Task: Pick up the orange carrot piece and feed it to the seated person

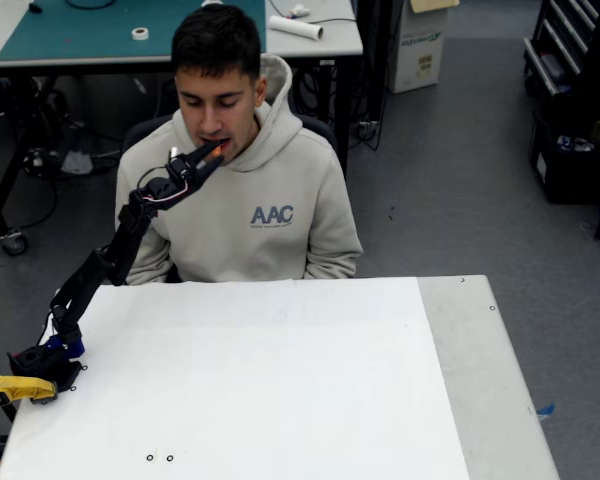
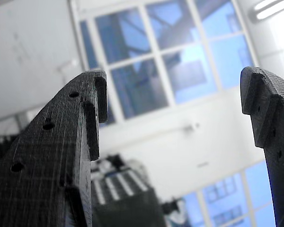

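Observation:
The seated person [image 1: 245,190], in a beige hoodie, sits behind the white table [image 1: 280,380] with the mouth open and the head bent down. My black gripper [image 1: 212,156] is raised to the person's lips. A small orange carrot piece [image 1: 220,151] shows at the gripper tip, right at the mouth; the lips hold it. In the wrist view the gripper [image 2: 173,90] points up at windows, and its two fingers [image 2: 61,142] stand wide apart with nothing between them.
The arm's base [image 1: 42,362] is fixed at the table's left edge, with a yellow tool handle [image 1: 18,388] beside it. Behind the person stands a desk with a green mat [image 1: 90,28]. Grey floor lies to the right.

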You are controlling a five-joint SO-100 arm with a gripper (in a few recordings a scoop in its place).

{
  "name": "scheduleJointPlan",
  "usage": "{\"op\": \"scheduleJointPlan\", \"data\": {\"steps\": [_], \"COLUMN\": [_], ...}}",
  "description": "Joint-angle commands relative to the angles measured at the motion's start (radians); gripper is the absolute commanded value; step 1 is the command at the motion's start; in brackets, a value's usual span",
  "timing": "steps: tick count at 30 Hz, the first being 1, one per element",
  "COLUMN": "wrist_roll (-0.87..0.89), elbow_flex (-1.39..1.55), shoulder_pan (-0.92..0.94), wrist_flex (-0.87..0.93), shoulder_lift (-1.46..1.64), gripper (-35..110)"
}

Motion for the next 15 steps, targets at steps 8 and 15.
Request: {"op": "scheduleJointPlan", "data": {"steps": [8, 15], "wrist_roll": [-0.012, -0.012], "elbow_flex": [-0.066, -0.058], "shoulder_pan": [0.178, 0.310], "wrist_flex": [-0.014, -0.014], "shoulder_lift": [-0.009, -0.009], "gripper": [22, 22]}}
